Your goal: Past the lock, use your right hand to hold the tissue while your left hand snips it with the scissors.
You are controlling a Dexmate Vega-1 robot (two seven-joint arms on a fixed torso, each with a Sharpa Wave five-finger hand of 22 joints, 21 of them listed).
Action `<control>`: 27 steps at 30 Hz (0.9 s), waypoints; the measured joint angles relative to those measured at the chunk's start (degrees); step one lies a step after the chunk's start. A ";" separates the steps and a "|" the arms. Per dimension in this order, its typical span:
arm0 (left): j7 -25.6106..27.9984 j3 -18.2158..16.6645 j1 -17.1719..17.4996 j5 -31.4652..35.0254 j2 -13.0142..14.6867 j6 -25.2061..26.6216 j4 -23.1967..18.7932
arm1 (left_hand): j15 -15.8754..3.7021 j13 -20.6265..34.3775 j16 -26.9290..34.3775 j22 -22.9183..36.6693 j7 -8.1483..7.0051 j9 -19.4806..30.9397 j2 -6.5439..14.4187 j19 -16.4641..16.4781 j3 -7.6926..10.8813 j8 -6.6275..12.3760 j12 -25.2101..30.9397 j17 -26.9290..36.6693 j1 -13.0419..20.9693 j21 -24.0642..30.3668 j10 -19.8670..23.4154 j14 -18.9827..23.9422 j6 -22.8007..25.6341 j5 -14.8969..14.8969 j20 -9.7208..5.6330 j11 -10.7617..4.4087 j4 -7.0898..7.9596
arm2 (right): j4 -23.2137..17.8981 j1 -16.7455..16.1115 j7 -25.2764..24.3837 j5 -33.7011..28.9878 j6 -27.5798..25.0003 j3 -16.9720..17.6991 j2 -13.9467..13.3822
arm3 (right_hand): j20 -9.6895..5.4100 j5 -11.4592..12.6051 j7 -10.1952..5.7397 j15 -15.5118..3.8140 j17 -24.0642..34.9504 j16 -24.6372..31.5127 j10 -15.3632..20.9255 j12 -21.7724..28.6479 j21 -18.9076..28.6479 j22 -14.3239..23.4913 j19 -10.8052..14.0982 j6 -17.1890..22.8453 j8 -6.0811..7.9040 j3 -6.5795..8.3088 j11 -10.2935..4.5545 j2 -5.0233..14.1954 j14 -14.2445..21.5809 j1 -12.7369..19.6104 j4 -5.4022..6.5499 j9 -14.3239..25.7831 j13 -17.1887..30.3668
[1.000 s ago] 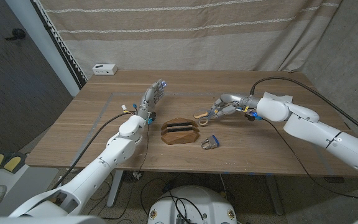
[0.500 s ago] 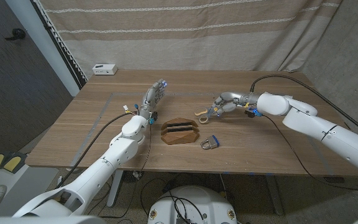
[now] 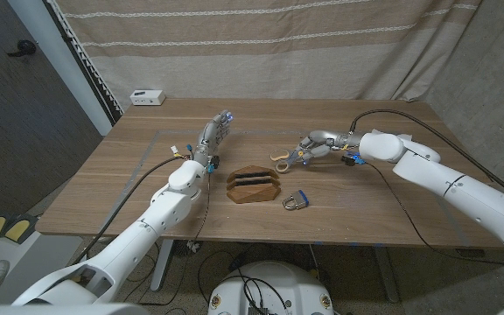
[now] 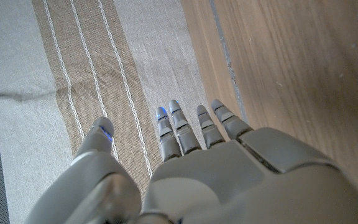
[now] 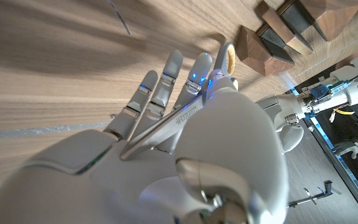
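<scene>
Here, in the head view, the right hand (image 3: 315,144) is gripping the scissors (image 3: 288,157) over the far middle of the wooden counter (image 3: 357,197); the pale looped handles are projecting from the fingertips toward the counter's centre, and the blades are lying hidden within the hand. Whether the handles are touching the counter cannot be told. The left hand (image 3: 216,133) is standing raised above the counter's left half, fingers extended and apart, holding nothing, and lying well apart from the scissors. A wooden block (image 3: 253,185) with two dark slots is sitting between the two hands, nearer the front edge, just in front of the scissor handles. A padlock (image 3: 295,202) with a blue body and metal shackle is lying just beside the block on its right side, nearer the front edge than the right hand. A small white box (image 3: 148,97) is resting at the far left corner of the counter, before a striped curtain (image 3: 261,44).

In the left wrist view, the left hand (image 4: 191,155) is showing its palm, with fingers (image 4: 178,127) straight and spread against the curtain (image 4: 92,68) and the counter (image 4: 303,68); nothing is lying within its grasp.

In the right wrist view, the right hand (image 5: 173,130) is closing over the scissors (image 5: 185,115), whose metal blade is running across the hand beneath the fingers while a pale handle loop is emerging past the fingertips, near the slotted wooden block (image 5: 278,31).
</scene>
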 measured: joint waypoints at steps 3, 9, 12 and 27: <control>-0.10 -0.12 0.00 -0.12 0.23 0.16 -0.22 | 0.00 0.00 0.00 0.00 0.00 0.00 0.00 0.00 0.00 0.00 0.00 0.00 0.00 0.00 0.00 0.00 0.00 0.00 0.00 0.00 0.00 | 0.34 0.09 0.17 0.72 -0.11 -0.08 0.21 | 0.10 -0.31 -0.09 0.00 0.00 0.00 -0.30 0.41 0.22 0.08 -0.50 -0.10 -0.23 0.01 0.29 0.07 0.00 -0.07 0.01 0.37 0.51; -0.28 -0.24 0.14 -0.29 0.48 0.34 -0.44 | 0.00 0.00 0.00 0.00 0.00 0.00 0.00 0.00 0.00 0.00 0.00 0.00 0.00 0.00 0.00 0.00 0.00 0.00 0.00 0.00 0.00 | 0.86 0.33 0.66 2.59 -0.25 -0.21 0.45 | -0.09 -0.40 -0.08 0.00 0.00 0.00 -0.61 0.49 0.66 0.34 -0.70 -0.11 -0.44 0.03 0.00 0.22 0.00 -0.21 0.01 1.02 1.11; -0.29 -0.27 0.22 -0.34 0.55 0.34 -0.48 | 0.00 0.00 0.00 0.00 0.00 0.00 0.00 0.00 0.00 0.00 0.00 0.00 0.00 0.00 0.00 0.00 0.00 0.00 0.00 0.00 0.00 | 0.97 0.39 0.78 3.24 -0.25 -0.25 0.47 | -0.10 -0.49 -0.08 0.00 0.01 0.00 -0.70 0.90 1.06 0.34 -0.70 -0.11 -0.44 0.29 0.09 0.33 0.00 -0.33 -0.07 1.40 1.35; -0.11 -0.14 0.36 -0.18 0.33 0.32 -0.57 | 0.00 0.00 0.00 0.00 0.00 0.00 0.00 0.00 0.00 0.00 0.00 0.00 0.00 0.00 0.00 0.00 0.00 0.00 0.00 0.00 0.00 | 1.53 0.40 2.02 7.41 0.28 0.40 0.24 | 0.11 -1.06 1.13 0.18 0.01 -0.39 0.27 1.74 3.14 1.03 -0.92 -0.20 -0.67 0.98 1.01 0.60 0.21 -0.60 -0.47 3.77 1.37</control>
